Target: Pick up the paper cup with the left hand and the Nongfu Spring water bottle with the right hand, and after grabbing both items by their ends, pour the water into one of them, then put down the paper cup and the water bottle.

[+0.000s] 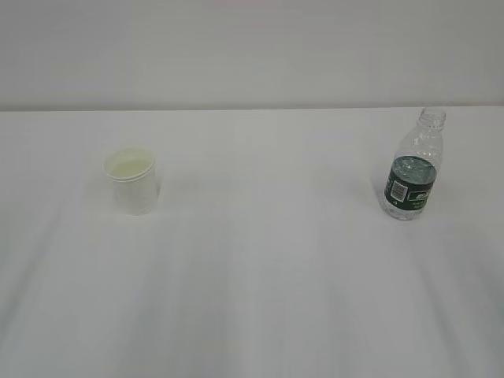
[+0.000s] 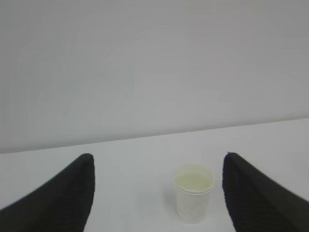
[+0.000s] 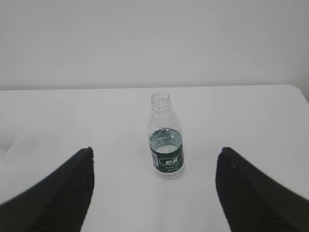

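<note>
Exterior view: the paper cup (image 1: 132, 182) stands left on the bench (image 1: 268, 276), the water bottle (image 1: 413, 167) right, both untouched. Left hand (image 2: 158, 186) and right hand (image 3: 154, 181) gape, empty. The capless, light bottle could tip and spill if nudged.

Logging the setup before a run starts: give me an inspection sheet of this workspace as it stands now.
Surface: white table, bare apart from two items.
Job's things: paper cup upright on the left; water bottle upright on the right, uncapped, partly filled with water.
Clutter: nothing seen.
Hands: left hand open, short of the cup; right hand open, short of the bottle; neither touching anything.
Cables: nothing seen.
Surroundings: plain pale wall behind the table.
</note>
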Controlling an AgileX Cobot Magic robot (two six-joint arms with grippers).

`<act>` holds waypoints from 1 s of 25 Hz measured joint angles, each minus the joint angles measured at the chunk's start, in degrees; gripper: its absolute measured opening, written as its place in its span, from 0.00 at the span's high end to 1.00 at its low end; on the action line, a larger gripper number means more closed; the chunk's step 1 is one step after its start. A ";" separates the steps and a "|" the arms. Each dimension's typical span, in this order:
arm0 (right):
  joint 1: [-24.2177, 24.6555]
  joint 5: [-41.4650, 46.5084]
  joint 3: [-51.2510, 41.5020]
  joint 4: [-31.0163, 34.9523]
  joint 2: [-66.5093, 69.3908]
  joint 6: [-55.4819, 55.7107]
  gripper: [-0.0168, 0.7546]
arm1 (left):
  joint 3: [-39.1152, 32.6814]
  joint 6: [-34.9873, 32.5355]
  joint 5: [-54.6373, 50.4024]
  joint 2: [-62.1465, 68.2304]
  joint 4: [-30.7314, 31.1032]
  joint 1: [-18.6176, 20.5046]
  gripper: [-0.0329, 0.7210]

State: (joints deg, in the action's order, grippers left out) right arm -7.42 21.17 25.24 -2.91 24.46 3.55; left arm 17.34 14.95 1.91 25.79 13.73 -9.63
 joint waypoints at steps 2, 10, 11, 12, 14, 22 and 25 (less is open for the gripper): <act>0.00 3.38 1.44 0.00 -1.73 0.00 0.22 | 1.02 0.00 -5.52 -3.51 0.00 0.00 0.17; 0.00 12.94 3.94 0.37 -7.00 0.00 0.22 | 9.10 0.00 -26.06 -12.95 -0.21 0.00 0.18; 0.00 14.44 4.35 0.37 -7.57 0.00 0.22 | 9.91 0.00 -28.25 -13.67 -0.34 0.00 0.18; 0.00 16.43 4.95 0.40 -8.25 0.00 0.22 | 10.83 0.00 -31.03 -14.20 -0.56 0.00 0.18; 0.00 20.10 5.89 0.50 -9.57 0.00 0.22 | 12.74 -0.43 -36.73 -14.97 -1.52 0.00 0.18; 0.00 34.73 9.93 0.50 -14.66 -2.24 0.22 | 21.92 -12.15 -57.73 -15.31 -8.75 -0.12 0.25; 0.00 39.54 10.05 0.50 -16.16 -2.47 0.22 | 22.73 -14.22 -64.35 -15.44 -11.47 -0.12 0.26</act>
State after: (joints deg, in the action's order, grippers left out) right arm -7.42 60.71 35.28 -2.41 8.30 1.08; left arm 40.07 0.72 -62.44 10.35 2.26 -9.75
